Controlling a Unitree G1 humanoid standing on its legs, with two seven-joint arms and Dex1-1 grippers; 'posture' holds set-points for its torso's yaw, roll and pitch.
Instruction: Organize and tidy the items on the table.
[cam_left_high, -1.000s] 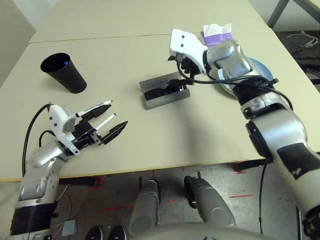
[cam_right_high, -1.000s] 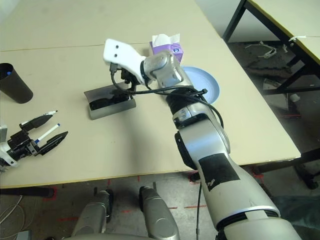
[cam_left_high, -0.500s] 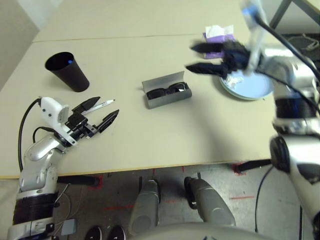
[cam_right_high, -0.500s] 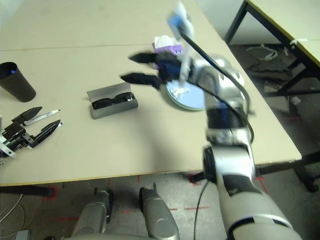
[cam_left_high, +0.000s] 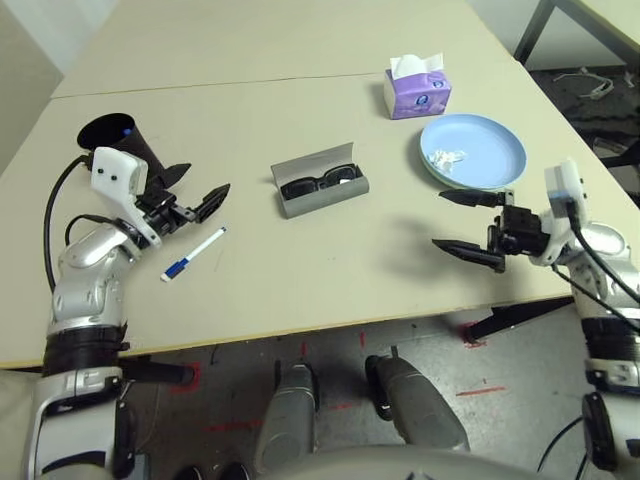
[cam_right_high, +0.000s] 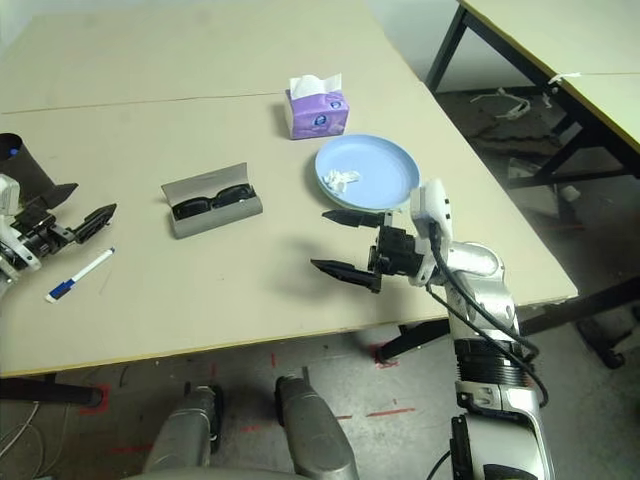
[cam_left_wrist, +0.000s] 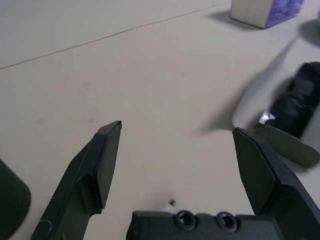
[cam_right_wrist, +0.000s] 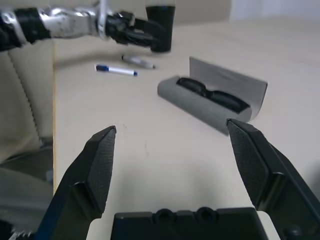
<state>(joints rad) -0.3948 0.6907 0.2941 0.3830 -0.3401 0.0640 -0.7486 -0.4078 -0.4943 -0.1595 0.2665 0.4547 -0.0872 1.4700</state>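
Both pincers gape wide and hold nothing: left pincer (cam_left_high: 193, 187) beside the black cup (cam_left_high: 115, 137), right pincer (cam_left_high: 467, 225) below the blue plate (cam_left_high: 497, 152). The right wrist view catches two markers (cam_right_wrist: 116, 70) on the tabletop (cam_left_high: 300, 80) — the head view shows one — and sunglasses (cam_right_wrist: 214, 94) in their grey case (cam_left_high: 322, 186).

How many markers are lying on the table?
2: one blue-capped marker near the front edge, and a second marker beside the black cup. The cup may hide more.

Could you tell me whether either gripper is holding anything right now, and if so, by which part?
Nothing is held. The left gripper is open beside the black cup, and the right gripper is open above the table, both with nothing between their fingers.
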